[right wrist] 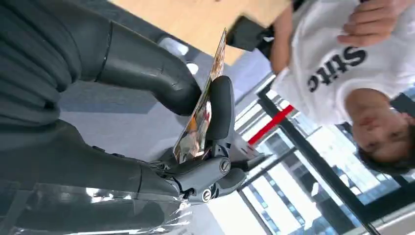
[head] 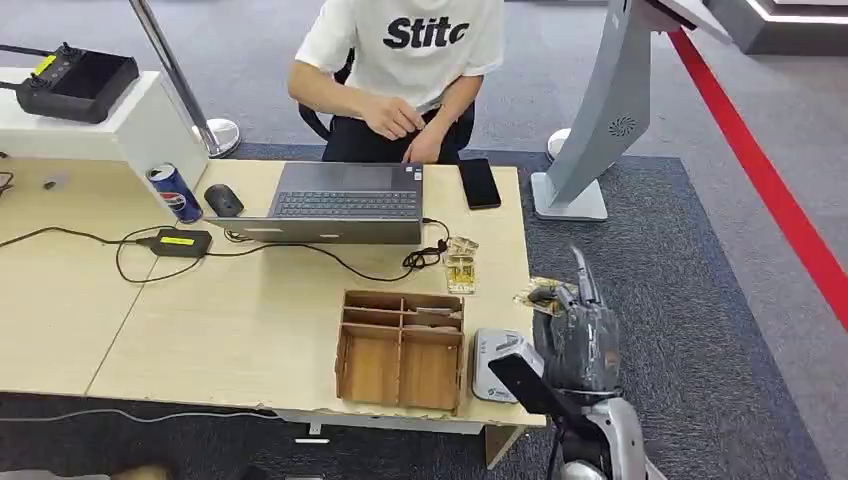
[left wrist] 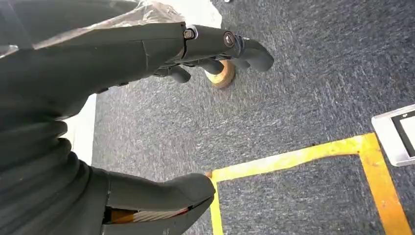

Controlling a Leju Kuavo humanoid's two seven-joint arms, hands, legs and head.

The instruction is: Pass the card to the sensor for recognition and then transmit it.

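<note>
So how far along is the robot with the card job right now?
Picked up: the right hand pinches the card, raised beside the table edge. The white sensor sits on the table corner nearby; whether the scan has happened I can't tell. Left: handing the card to the person behind the laptop.

Even, bright indoor light falls on the desk [head: 250,300] with soft shadows, while the right wrist view's windows glare and blur.
</note>
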